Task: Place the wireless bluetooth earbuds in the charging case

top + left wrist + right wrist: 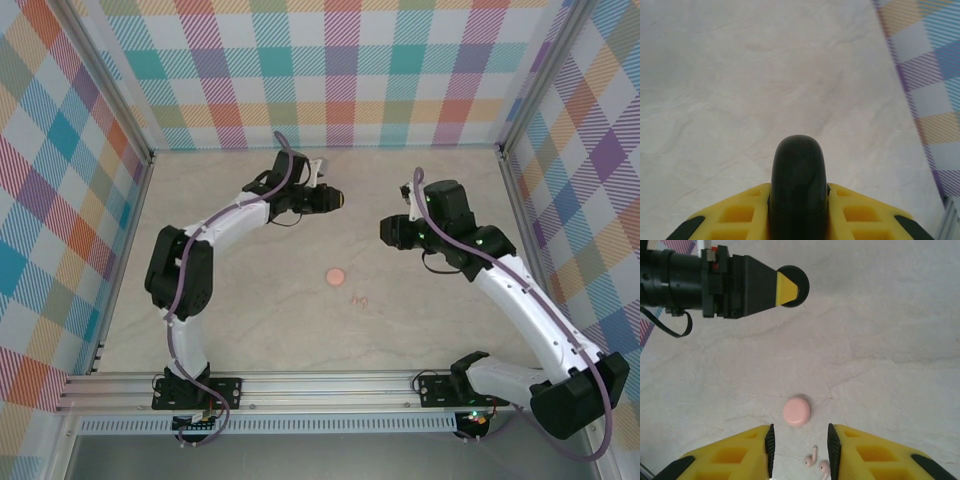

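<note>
The two pale pink earbuds (359,299) lie loose on the table (250,320), close together and nearest the arm bases. The round pink case (336,275) sits near them at about eleven o'clock, not touching them. The right gripper (800,434), at about two o'clock from that case, has its fingers parted and holds nothing (in its wrist view the buds show through the gap, lying on the table). Farther out, at twelve o'clock from the pink case, the left gripper (335,200) is clenched on a round black case (799,170). The plaid wall (340,70) stands beyond.
</note>
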